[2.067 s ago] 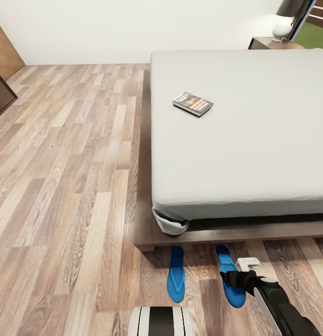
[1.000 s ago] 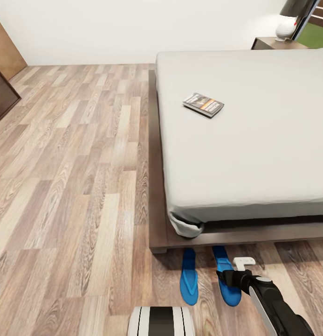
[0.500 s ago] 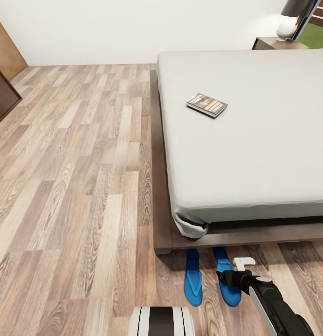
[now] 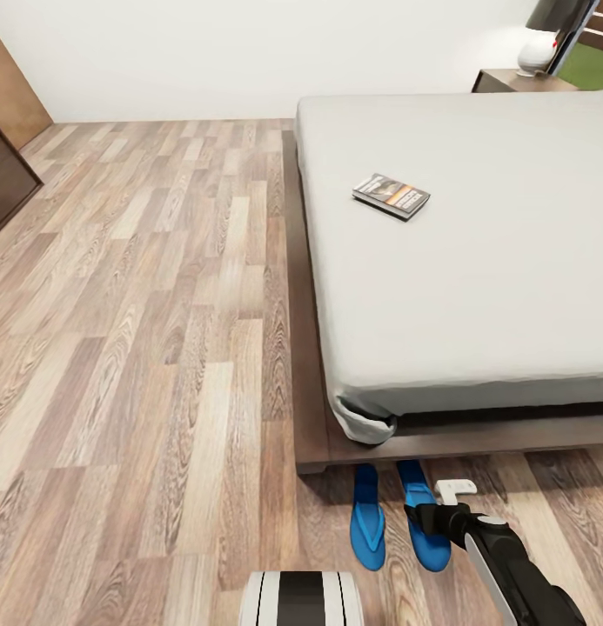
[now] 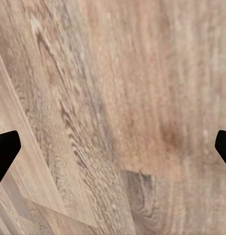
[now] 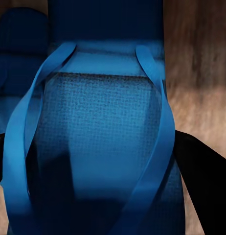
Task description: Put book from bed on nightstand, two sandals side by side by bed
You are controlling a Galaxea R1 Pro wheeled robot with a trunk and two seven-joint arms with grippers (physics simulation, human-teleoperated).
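Right gripper (image 4: 427,520) sits low over the right blue sandal (image 4: 420,511), jaws spread wide either side of its woven sole, gripping it by the sides; the flat left sandal (image 4: 368,516) lies alongside. Thin paperback book (image 4: 391,196) rests on the smooth grey bed (image 4: 475,287). Left gripper (image 5: 113,152) hangs open over grainy wood planks (image 5: 113,98).

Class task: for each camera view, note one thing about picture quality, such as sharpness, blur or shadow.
Head view: sharp overall, with dark shadow under the bed frame's foot edge above the sandals. Left wrist view: floor planks soft and smeared, grain blurred. Right wrist view: the sandal is very close, its straps soft-edged, lower part in deep shadow.
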